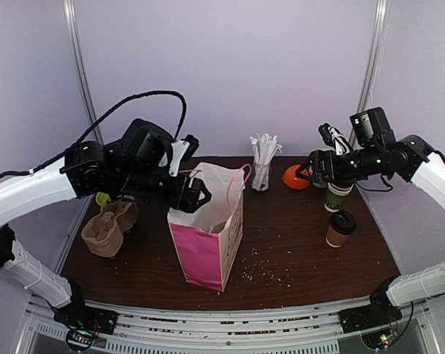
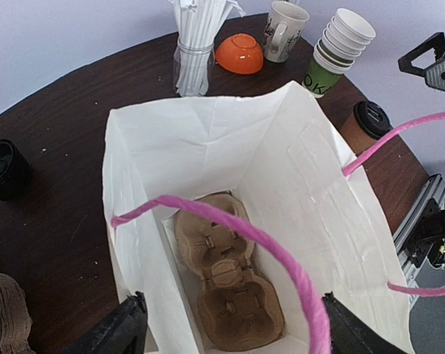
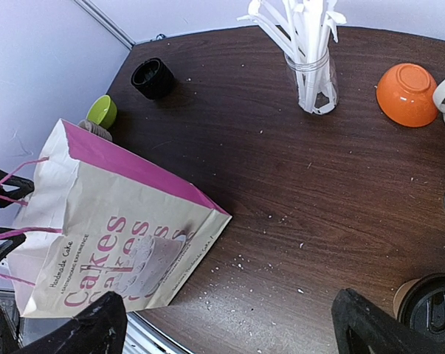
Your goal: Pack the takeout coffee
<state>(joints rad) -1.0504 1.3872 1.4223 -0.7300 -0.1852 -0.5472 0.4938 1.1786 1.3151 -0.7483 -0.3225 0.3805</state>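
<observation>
L arm comes in from frame left in the top view, forearm across and wrist tipped down. The left gripper (image 1: 198,193) hangs over the open mouth of the pink-and-white paper bag (image 1: 207,240) at mid-frame. Its fingers (image 2: 122,332) stand wide apart w/ nothing gripped.

R arm enters from frame right, elbow high. The right gripper (image 1: 308,172) is raised off the table and points toward frame centre, next to the orange bowl (image 1: 294,178) in frame. Its fingers (image 3: 373,324) are spread wide, also holding nothing.

The L wrist view sees best inside the bag: a brown pulp cup carrier (image 2: 226,276) lies flat on the bottom, w/ a pink handle (image 2: 229,228) arching across. Only the R wrist view shows the bag's printed side, "Cakes" in pink. Top view alone shows both arms whole.

The takeout coffee (image 1: 341,228) is on the table, right of centre in the top view. It's well apart from the bag and just below the stack of paper cups (image 1: 336,195) in frame. It stands upright, long axis vertical, black dome lid (image 3: 432,310) up. In the R wrist view it sits in the lower-right corner, seen from above.
</observation>
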